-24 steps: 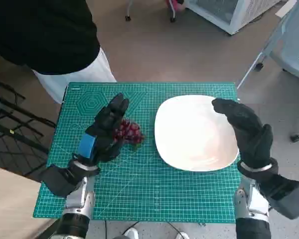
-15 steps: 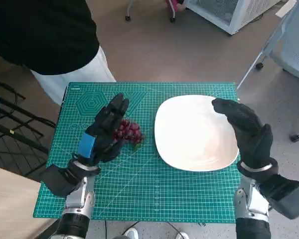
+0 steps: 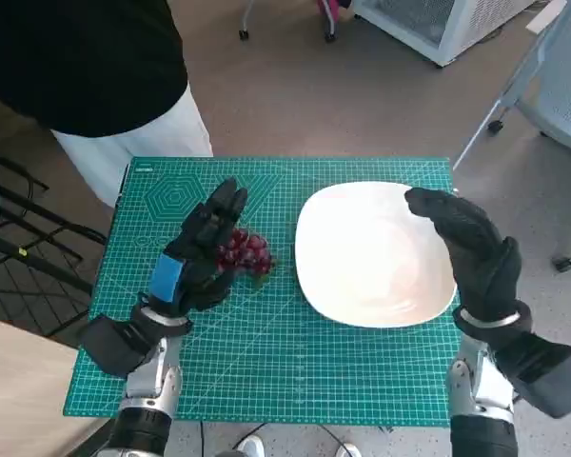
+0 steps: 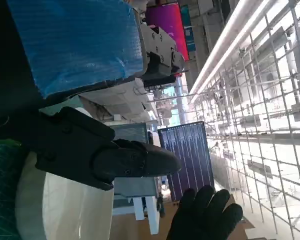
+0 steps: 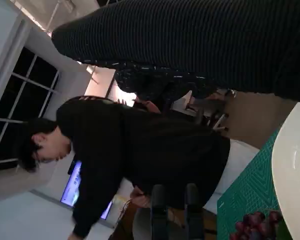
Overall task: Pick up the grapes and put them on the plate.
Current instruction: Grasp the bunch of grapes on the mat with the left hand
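left hand (image 3: 198, 255) is sitting over the grapes (image 3: 246, 253) on the green mat (image 3: 266, 362), can't tell if it's gripping them, right hand (image 3: 471, 249) spread open above the plate (image 3: 362, 286)

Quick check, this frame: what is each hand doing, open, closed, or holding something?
Left hand: over the grapes, fingers extended; a grip cannot be told.
Right hand: open, holding nothing, at the plate's right edge.
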`<action>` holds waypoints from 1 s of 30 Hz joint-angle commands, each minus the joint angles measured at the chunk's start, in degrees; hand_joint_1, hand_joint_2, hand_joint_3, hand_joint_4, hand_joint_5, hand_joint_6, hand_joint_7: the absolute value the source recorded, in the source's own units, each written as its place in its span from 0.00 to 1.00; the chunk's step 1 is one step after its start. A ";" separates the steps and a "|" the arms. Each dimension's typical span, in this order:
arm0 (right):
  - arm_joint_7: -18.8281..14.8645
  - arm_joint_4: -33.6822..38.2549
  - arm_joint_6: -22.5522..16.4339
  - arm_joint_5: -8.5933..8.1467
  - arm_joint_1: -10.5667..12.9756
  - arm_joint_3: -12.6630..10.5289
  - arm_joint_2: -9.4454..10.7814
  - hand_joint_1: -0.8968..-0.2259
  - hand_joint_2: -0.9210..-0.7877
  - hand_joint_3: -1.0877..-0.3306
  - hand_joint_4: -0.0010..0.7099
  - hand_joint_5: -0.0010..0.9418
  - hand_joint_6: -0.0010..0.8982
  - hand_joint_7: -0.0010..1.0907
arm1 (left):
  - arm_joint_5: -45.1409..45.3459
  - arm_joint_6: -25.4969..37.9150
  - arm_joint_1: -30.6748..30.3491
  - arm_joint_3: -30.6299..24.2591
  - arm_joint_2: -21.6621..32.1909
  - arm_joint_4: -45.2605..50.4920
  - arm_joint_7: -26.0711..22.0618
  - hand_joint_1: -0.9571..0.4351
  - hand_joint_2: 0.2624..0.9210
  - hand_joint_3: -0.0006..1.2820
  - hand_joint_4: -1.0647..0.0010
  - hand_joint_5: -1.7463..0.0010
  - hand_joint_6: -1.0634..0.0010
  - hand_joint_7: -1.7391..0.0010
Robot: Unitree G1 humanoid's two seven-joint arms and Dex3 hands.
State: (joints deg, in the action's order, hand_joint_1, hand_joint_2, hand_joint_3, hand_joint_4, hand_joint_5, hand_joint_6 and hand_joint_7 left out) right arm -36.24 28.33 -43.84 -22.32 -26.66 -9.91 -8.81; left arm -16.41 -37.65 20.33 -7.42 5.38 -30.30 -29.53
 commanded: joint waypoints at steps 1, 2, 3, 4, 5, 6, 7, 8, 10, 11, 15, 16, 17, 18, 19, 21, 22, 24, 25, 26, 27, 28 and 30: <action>-0.32 0.28 0.28 0.14 0.47 0.00 -0.31 0.52 0.00 0.63 0.28 0.00 0.03 0.31 | 0.39 0.15 0.55 0.31 0.28 0.81 0.09 0.26 1.00 0.19 0.79 1.00 0.69 1.00; -0.33 0.18 0.31 0.12 0.51 0.03 -0.30 0.51 0.00 0.63 0.28 0.00 0.03 0.31 | 0.44 0.10 0.52 0.31 0.30 0.85 0.11 0.26 1.00 0.19 0.79 1.00 0.69 1.00; -0.34 0.08 0.36 0.09 0.54 0.05 -0.29 0.51 0.00 0.63 0.28 0.00 0.03 0.31 | 0.48 0.06 0.48 0.32 0.32 0.89 0.12 0.26 1.00 0.19 0.79 1.00 0.69 1.00; -0.36 -0.02 0.42 0.05 0.57 0.07 -0.29 0.51 0.00 0.63 0.28 0.00 0.03 0.31 | 0.51 0.02 0.44 0.32 0.33 0.94 0.13 0.26 1.00 0.19 0.79 1.00 0.69 1.00; -0.38 -0.11 0.49 0.01 0.61 0.09 -0.28 0.52 0.00 0.63 0.28 0.00 0.03 0.31 | 0.52 -0.01 0.39 0.32 0.34 0.99 0.13 0.26 1.00 0.19 0.79 1.00 0.69 1.00; -0.39 -0.20 0.57 -0.03 0.64 0.11 -0.28 0.52 0.00 0.63 0.28 0.00 0.03 0.32 | 0.52 -0.03 0.35 0.32 0.35 1.03 0.12 0.26 1.00 0.19 0.79 1.00 0.69 1.00; -0.42 -0.26 0.65 -0.08 0.66 0.11 -0.28 0.52 0.00 0.63 0.28 0.00 0.03 0.32 | 0.52 -0.04 0.32 0.31 0.35 1.07 0.10 0.26 1.00 0.19 0.79 1.00 0.69 1.00; -0.46 -0.29 0.72 -0.13 0.68 0.12 -0.29 0.52 0.00 0.63 0.28 0.00 0.03 0.32 | 0.50 -0.04 0.30 0.30 0.35 1.09 0.08 0.26 1.00 0.19 0.79 1.00 0.69 1.00; -0.57 -0.25 0.83 -0.26 0.68 0.09 -0.33 0.52 0.00 0.63 0.28 0.00 0.03 0.32 | 0.50 -0.03 0.29 0.29 0.36 1.11 0.06 0.26 1.00 0.19 0.79 1.00 0.69 1.00; -0.63 -0.24 0.88 -0.33 0.68 0.07 -0.36 0.52 0.00 0.63 0.28 0.00 0.03 0.32 | 0.50 -0.02 0.30 0.29 0.36 1.14 0.05 0.26 1.00 0.19 0.79 1.00 0.69 1.00; -0.73 -0.45 1.13 -0.50 0.77 0.04 -0.42 0.52 0.00 0.63 0.28 0.00 0.03 0.32 | 0.55 0.05 0.28 0.32 0.39 1.32 0.11 0.26 1.00 0.19 0.79 1.00 0.69 1.00; -0.71 -0.57 1.21 -0.50 0.81 0.05 -0.42 0.52 0.00 0.63 0.28 0.00 0.03 0.32 | 0.59 0.04 0.27 0.32 0.40 1.40 0.14 0.26 1.00 0.19 0.79 1.00 0.69 1.00; -0.68 -0.69 1.29 -0.49 0.85 0.06 -0.42 0.52 0.00 0.63 0.28 0.00 0.03 0.32 | 0.64 0.02 0.25 0.33 0.41 1.46 0.18 0.26 1.00 0.19 0.79 1.00 0.69 1.00; -0.64 -0.82 1.37 -0.47 0.89 0.07 -0.42 0.52 0.00 0.63 0.28 0.00 0.03 0.32 | 0.70 -0.01 0.23 0.33 0.43 1.53 0.22 0.26 1.00 0.19 0.79 1.00 0.69 1.00; -0.61 -0.94 1.46 -0.47 0.94 0.08 -0.42 0.52 0.00 0.63 0.28 0.00 0.03 0.32 | 0.78 -0.06 0.22 0.33 0.45 1.57 0.27 0.26 1.00 0.19 0.79 1.00 0.69 1.00; -0.56 -1.15 1.66 -0.46 1.04 0.07 -0.40 0.52 0.00 0.63 0.28 0.00 0.03 0.32 | 0.95 -0.17 0.22 0.31 0.52 1.60 0.37 0.26 1.00 0.19 0.79 1.00 0.69 1.00; -0.55 -1.24 1.76 -0.47 1.10 0.07 -0.39 0.52 0.00 0.63 0.28 0.00 0.03 0.32 | 1.04 -0.23 0.22 0.29 0.57 1.61 0.42 0.26 1.00 0.19 0.80 1.00 0.69 1.00; -0.59 -1.36 1.90 -0.50 1.22 0.06 -0.36 0.52 0.00 0.63 0.28 0.00 0.03 0.32 | 1.25 -0.35 0.18 0.27 0.73 1.67 0.49 0.26 1.00 0.19 0.80 1.00 0.69 1.00; -0.64 -1.39 1.96 -0.54 1.27 0.06 -0.35 0.52 0.00 0.63 0.27 0.00 0.03 0.32 | 1.44 -0.41 0.15 0.28 0.85 1.74 0.56 0.26 1.00 0.19 0.80 1.00 0.69 1.00; -0.69 -1.41 2.02 -0.59 1.31 0.05 -0.35 0.51 0.00 0.63 0.27 0.00 0.02 0.32 | 1.70 -0.49 0.11 0.30 1.00 1.84 0.67 0.26 1.00 0.19 0.80 1.00 0.69 1.00; -0.76 -1.41 2.07 -0.65 1.35 0.03 -0.36 0.51 0.00 0.63 0.27 0.00 0.02 0.32 | 2.19 -0.58 0.07 0.35 1.21 1.95 0.91 0.26 1.00 0.19 0.80 1.00 0.69 1.00; -0.83 -1.41 2.13 -0.72 1.38 0.00 -0.38 0.51 0.00 0.63 0.27 0.00 0.02 0.32 | 2.84 -0.70 0.04 0.43 1.47 2.07 1.26 0.26 1.00 0.19 0.80 1.00 0.70 1.00; -0.99 -1.46 2.23 -0.86 1.44 -0.05 -0.41 0.51 0.00 0.63 0.26 0.00 0.02 0.32 | 5.54 -0.96 -0.04 0.72 2.38 2.47 2.81 0.26 1.00 0.18 0.81 1.00 0.71 1.00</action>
State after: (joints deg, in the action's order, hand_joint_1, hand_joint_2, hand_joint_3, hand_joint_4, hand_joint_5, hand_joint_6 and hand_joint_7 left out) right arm -36.54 26.90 -42.61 -22.48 -26.50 -9.91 -8.83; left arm -13.92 -37.71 20.32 -7.23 6.33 -29.12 -28.21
